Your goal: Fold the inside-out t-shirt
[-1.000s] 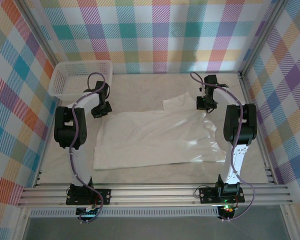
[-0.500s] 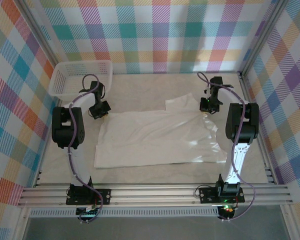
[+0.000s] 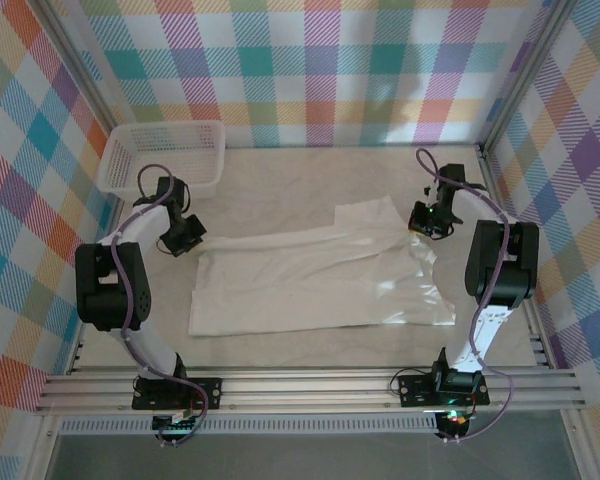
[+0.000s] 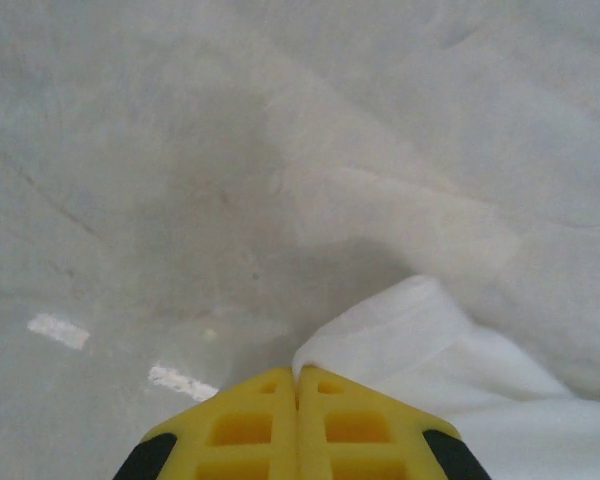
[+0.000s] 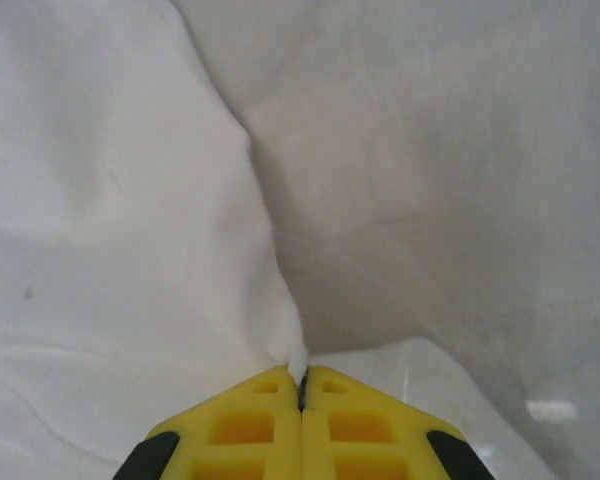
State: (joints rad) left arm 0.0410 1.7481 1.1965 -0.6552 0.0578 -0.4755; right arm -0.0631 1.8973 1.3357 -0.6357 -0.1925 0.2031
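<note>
White thin-fabric t-shirt [image 3: 320, 285] lies spread flat across the middle of the pale grey table [image 3: 280, 185] in the top view. My left gripper [image 3: 183, 240] is at its far left corner and my right gripper [image 3: 428, 222] at its far right. A white plastic mesh basket [image 3: 165, 127] sits far left.

At my left wrist, the left gripper [image 4: 298, 375] is pressed together, pinching a rounded fold of t-shirt [image 4: 400, 335].

At my right wrist, the right gripper [image 5: 301, 375] is clamped on a raised ridge of t-shirt [image 5: 130, 230].

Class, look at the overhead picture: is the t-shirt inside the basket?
No, the t-shirt lies spread on the table, apart from the basket.
</note>
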